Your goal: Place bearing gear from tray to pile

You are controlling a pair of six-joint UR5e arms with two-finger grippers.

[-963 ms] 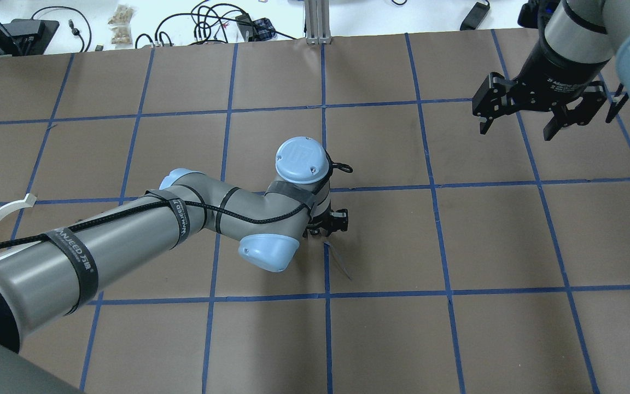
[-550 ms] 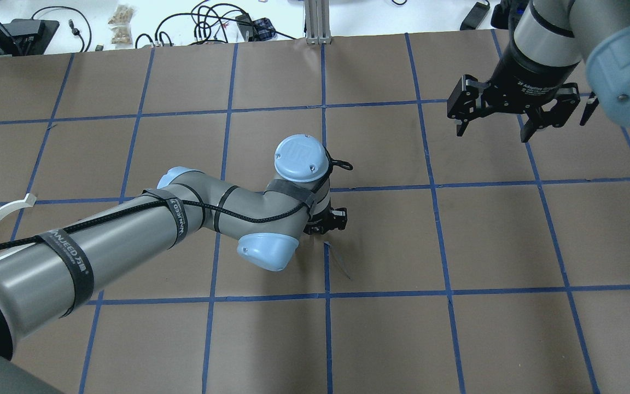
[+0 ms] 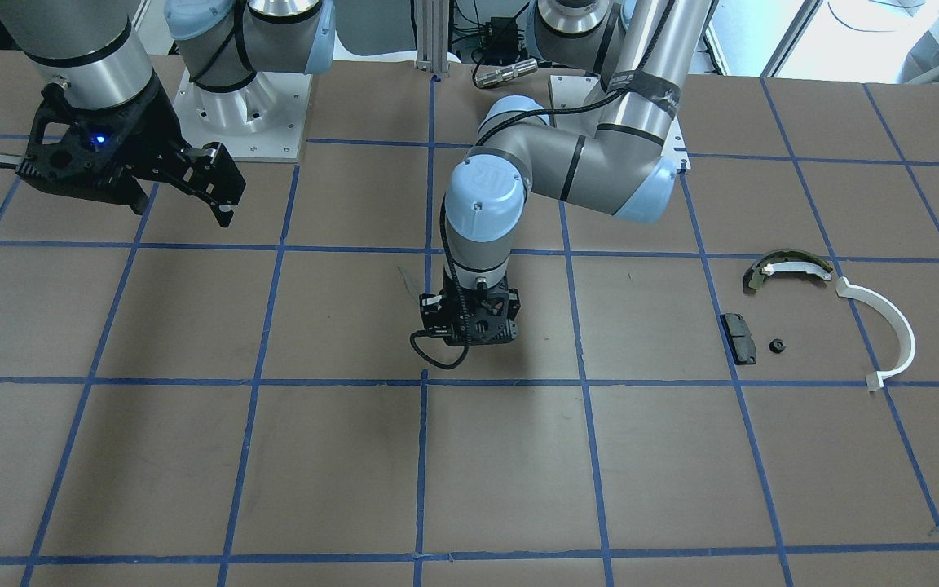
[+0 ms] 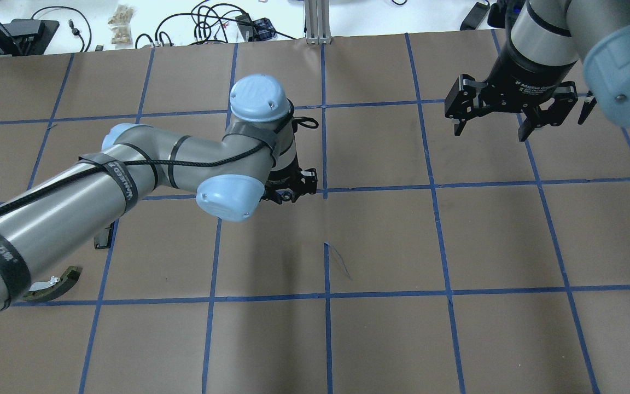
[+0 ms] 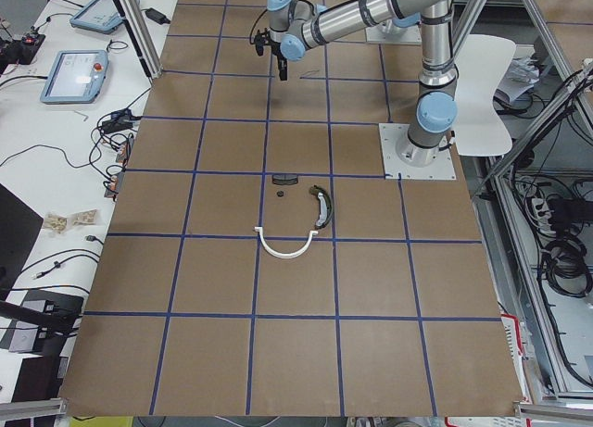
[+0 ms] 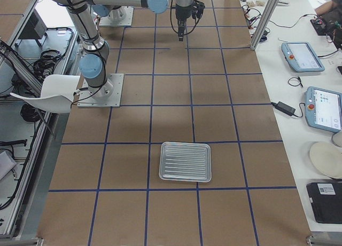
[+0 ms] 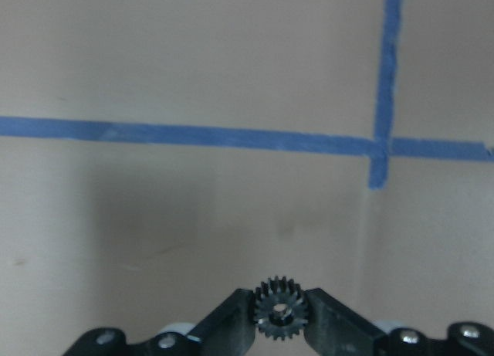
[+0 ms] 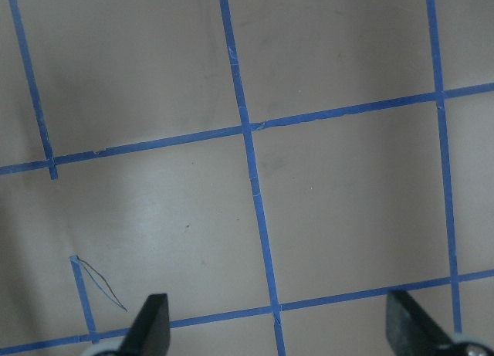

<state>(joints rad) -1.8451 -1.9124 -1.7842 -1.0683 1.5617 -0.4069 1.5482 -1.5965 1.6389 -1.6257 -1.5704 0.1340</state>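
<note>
Now | left jaws pinch small black toothed metal gear [image 7: 281, 320] above brown gridded worktop [image 4: 391, 339], well apart from olive-green curved shoe [image 3: 787, 269] and thin white half-ring [image 3: 885, 326] | right jaws gape empty | carry level, lower close beside those parts before releasing.

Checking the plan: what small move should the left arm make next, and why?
Probably travel toward its own left: the left pincer is shut on the bearing gear, while the black pad and olive shoe lie farther that way.
</note>
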